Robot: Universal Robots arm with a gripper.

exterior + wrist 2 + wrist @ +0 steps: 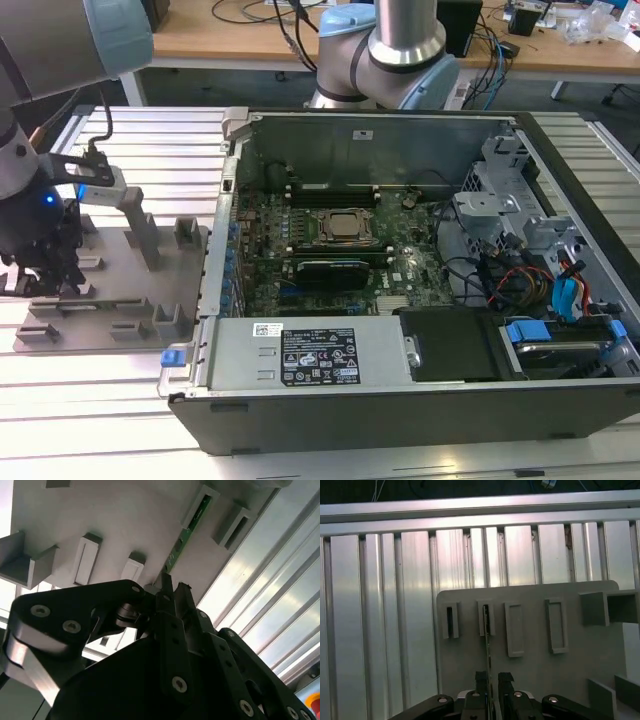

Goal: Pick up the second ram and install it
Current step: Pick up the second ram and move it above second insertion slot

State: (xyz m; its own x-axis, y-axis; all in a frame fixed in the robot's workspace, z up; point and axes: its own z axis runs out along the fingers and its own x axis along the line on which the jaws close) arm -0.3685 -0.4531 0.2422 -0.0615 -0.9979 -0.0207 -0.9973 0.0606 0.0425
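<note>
One stick of memory, the second ram (pixel 487 640), stands on edge in the grey holder plate (pixel 535 680). Its far end sits in a slotted block (pixel 480 625) ahead of the pincer (pixel 492 677). The near end runs back between the two black fingers (pixel 480 677). In the second wrist view the same green board (pixel 189 527) leads from beyond the tips straight down to the pincer (pixel 175 587).

From where I stand this looks like the pick-up step, at the point of taking hold. The fingers sit slightly spread, one on each side of the board, and the gap between them is wider than the board is thick, so I judge nothing is clamped yet. The board lies closer to one finger than to the other. Taking hold calls for an even squeeze on the flat faces and a straight pull out of the block, since a skewed grip could bind the stick.

In the exterior view the arm's wrist (pixel 30 190) hangs low over the plate (pixel 110 285) with the pincer (pixel 48 280) pointing down at it. The open computer case (pixel 520 140), with its motherboard (pixel 330 250), lies well off to the pincer's side.
</note>
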